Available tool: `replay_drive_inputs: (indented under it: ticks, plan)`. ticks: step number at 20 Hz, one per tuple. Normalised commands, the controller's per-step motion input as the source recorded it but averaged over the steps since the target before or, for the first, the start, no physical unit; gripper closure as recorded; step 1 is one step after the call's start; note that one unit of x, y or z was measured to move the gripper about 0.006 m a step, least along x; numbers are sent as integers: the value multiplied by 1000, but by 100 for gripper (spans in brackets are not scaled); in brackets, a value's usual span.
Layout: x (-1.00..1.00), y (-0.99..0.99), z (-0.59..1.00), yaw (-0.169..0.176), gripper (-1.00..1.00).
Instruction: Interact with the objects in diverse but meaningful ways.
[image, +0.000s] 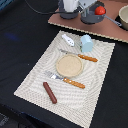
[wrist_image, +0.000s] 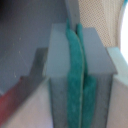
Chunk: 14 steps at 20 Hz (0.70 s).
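One sausage (image: 49, 92) lies nearest, beside one plate (image: 68, 65), one fork (image: 65, 80), one knife (image: 80, 56), one cup (image: 87, 43), one bottle (image: 68, 40); gripper (wrist_image: 77, 75) pads pressed together, holding the grey saucepan's rim.

surface: black tabletop (image: 20, 45) | woven beige placemat (image: 100, 85) | brown board (image: 70, 22)

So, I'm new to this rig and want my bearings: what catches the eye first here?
The round tan plate in the middle of the pale placemat, flanked by the orange-handled fork and knife. Then the red tomato in the grey saucepan at the back, and the brown sausage near the mat's front.
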Motion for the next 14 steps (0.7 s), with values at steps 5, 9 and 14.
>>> replay_drive_inputs:
  ticks: [5, 9, 14]
  plan:
    - [353, 426, 107, 0, 100]
    - [431, 496, 0, 0, 100]
    - [377, 688, 99, 0, 100]
